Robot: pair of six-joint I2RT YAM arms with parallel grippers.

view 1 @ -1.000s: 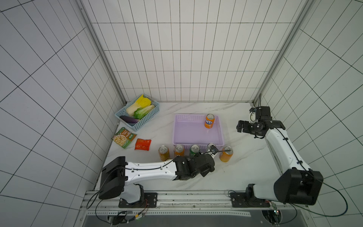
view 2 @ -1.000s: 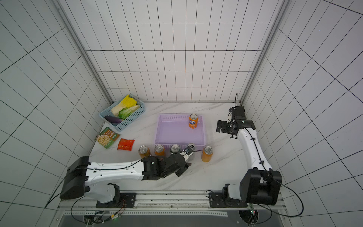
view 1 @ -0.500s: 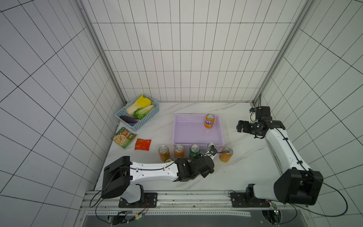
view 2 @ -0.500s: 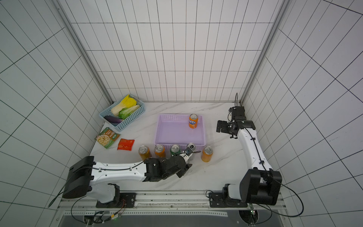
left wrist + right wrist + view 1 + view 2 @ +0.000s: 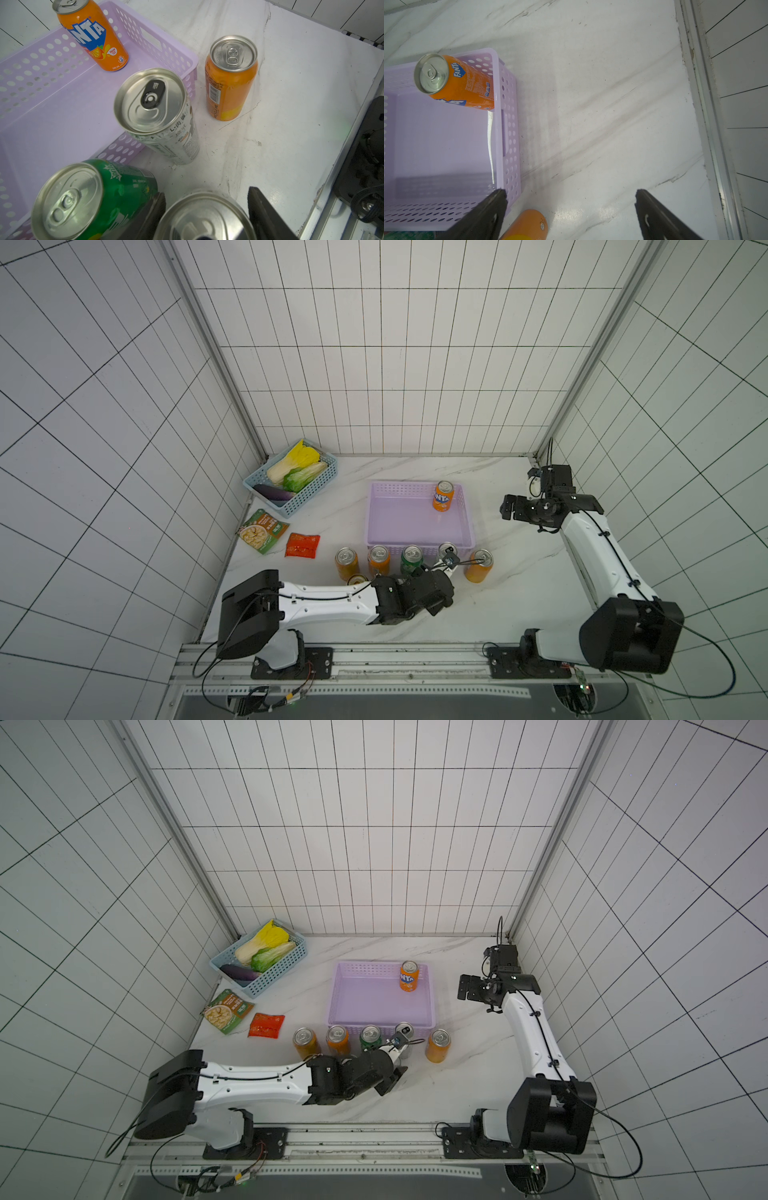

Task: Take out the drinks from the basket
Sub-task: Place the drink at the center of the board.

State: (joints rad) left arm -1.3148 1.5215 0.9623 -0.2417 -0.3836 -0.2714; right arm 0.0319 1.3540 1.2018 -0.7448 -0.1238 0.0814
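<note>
Basket (image 5: 409, 526) holding one upright orange can (image 5: 443, 497), left gripper (image 5: 205, 192) straddling a silver-topped can (image 5: 205, 218) outside basket, grip unclear, right gripper (image 5: 570, 191) spread apart.

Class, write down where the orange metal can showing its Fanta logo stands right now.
In both top views the orange Fanta can stands upright inside the lilac perforated plastic basket, in its far corner on the robot's right side.

We are seeing shiny metal cans (image 5: 230, 87) with glossy printed sides, a smooth perforated plastic basket (image 5: 508, 133), a polished marble-look tabletop (image 5: 612, 104) showing faint scuffs, and glossy crinkled packets (image 5: 302, 545).
</note>
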